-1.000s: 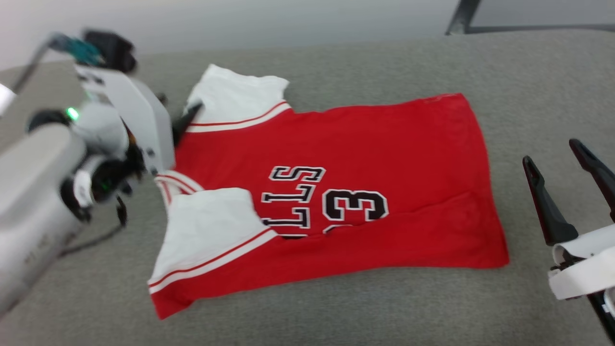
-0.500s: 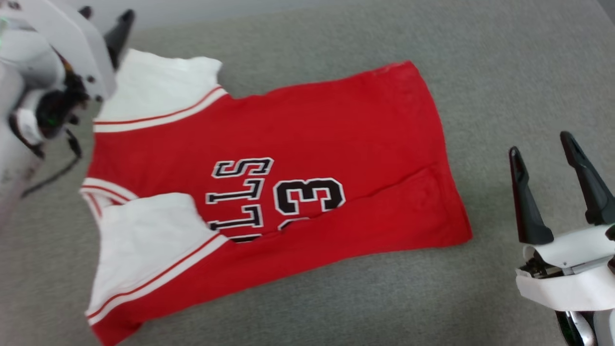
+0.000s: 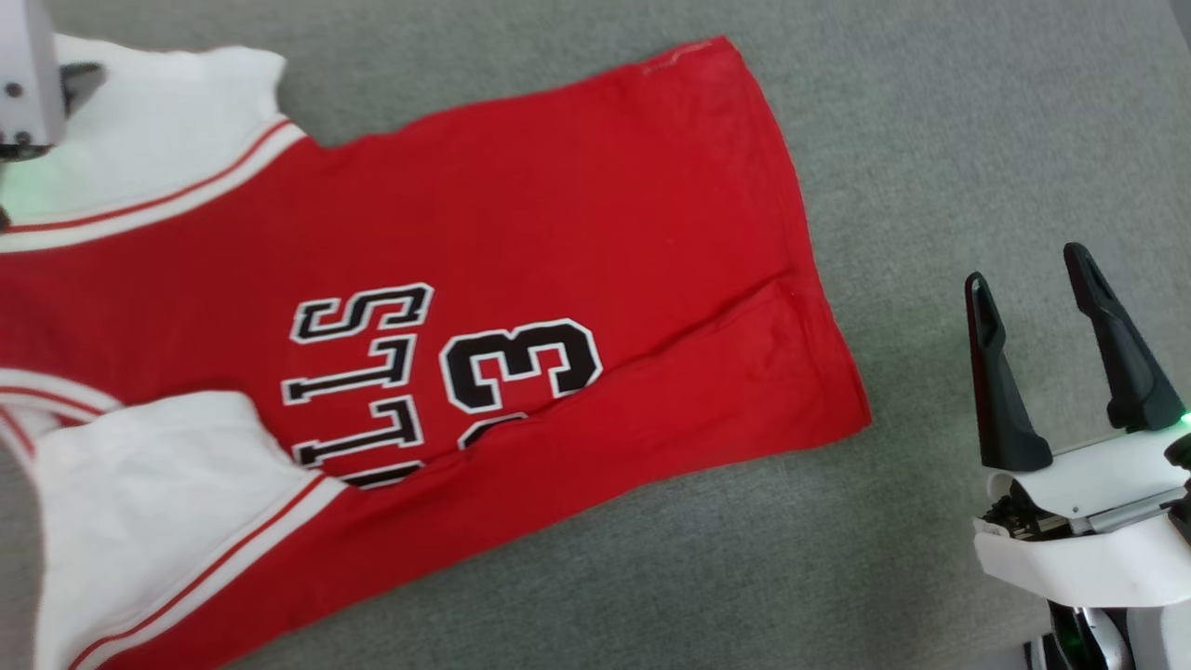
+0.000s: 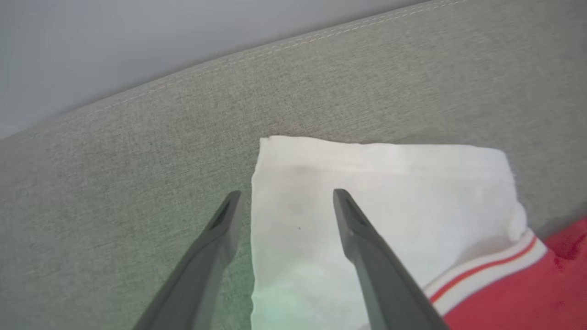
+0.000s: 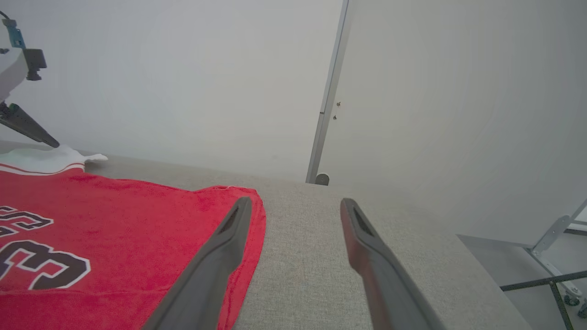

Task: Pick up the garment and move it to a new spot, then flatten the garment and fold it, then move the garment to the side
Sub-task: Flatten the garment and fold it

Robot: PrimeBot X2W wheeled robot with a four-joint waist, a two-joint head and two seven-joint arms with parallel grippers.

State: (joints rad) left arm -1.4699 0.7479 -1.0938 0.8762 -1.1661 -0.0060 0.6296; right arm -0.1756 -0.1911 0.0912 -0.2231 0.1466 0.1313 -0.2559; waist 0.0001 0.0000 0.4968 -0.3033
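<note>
The garment (image 3: 521,214), a bright red jersey with black lettering and white sleeves, lies spread flat on the grey cloth surface (image 3: 930,121). My left gripper (image 4: 287,195) is open over the far white sleeve (image 4: 390,192); one finger is over the sleeve's corner and the other over bare grey cloth. Part of its white body (image 3: 20,84) shows at the top left of the head view. My right gripper (image 3: 1023,265) stands open and holds nothing, to the right of the garment's hem (image 3: 819,307). In the right wrist view the right gripper (image 5: 297,201) points past the garment's (image 5: 114,215) far hem corner.
The grey surface ends in a stitched seam (image 4: 275,50) just beyond the far sleeve, with a pale wall behind. A metal post (image 5: 328,91) rises behind the surface. A wheeled metal frame (image 5: 550,279) stands on the floor to the right. Bare grey cloth lies around the right gripper.
The head camera has swung, so the whole picture slid left and up. The left gripper now sits at that view's top-left corner. The right gripper stays open and apart from the garment.
</note>
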